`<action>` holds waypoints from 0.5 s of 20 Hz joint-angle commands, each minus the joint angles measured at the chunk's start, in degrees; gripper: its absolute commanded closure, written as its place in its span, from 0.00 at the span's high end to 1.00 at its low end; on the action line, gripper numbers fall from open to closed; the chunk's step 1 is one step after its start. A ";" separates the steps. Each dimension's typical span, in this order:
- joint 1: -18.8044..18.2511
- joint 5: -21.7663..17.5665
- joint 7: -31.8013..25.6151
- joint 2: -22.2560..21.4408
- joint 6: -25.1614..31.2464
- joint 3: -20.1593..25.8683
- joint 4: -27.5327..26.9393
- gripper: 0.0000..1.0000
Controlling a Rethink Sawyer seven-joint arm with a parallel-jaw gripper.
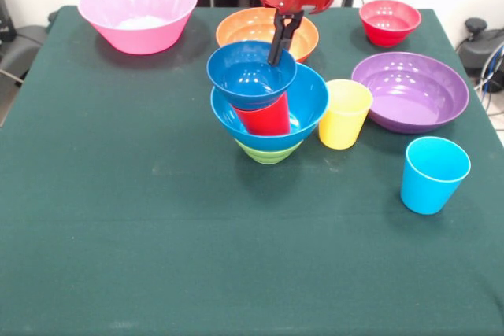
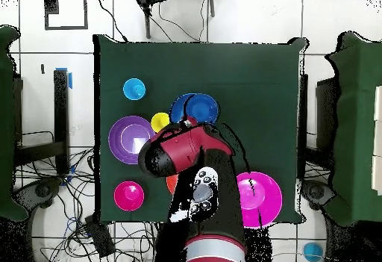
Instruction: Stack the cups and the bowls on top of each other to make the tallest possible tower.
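The tower stands mid-table: a small green bowl (image 1: 268, 152) at the bottom, the large blue bowl (image 1: 309, 104) on it, the red cup (image 1: 264, 117) in that, and the small blue bowl (image 1: 249, 75) tilted on top. My gripper (image 1: 275, 57) comes down from above and is shut on the small blue bowl's back right rim. The sky-blue cup (image 1: 434, 175) stands alone on the table to the right. The yellow cup (image 1: 344, 114) stands right beside the tower. In the overhead view the arm (image 2: 186, 154) hides the gripper; the blue bowls (image 2: 197, 110) show beyond it.
The orange bowl (image 1: 250, 29) sits just behind the tower. The large pink bowl (image 1: 138, 12) is at the back left, the small red bowl (image 1: 389, 21) at the back right, and the wide purple bowl (image 1: 409, 92) right of the yellow cup.
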 commanded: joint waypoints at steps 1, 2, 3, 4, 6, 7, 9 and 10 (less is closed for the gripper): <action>-0.69 1.84 6.54 0.33 -1.41 6.43 1.07 0.00; -0.72 1.91 6.52 0.29 -1.30 6.51 1.11 0.00; -0.76 1.99 6.50 0.24 -1.17 6.60 1.15 0.00; -0.72 2.10 6.52 0.14 -1.01 6.69 1.25 0.00; -0.68 2.26 6.56 0.11 -0.86 6.81 1.32 0.00; -0.70 2.36 6.52 0.07 -0.81 6.90 1.37 0.00; -0.63 2.56 6.58 -0.03 -0.70 6.91 1.48 0.00; -0.52 2.62 6.65 0.02 -0.63 6.84 1.42 0.00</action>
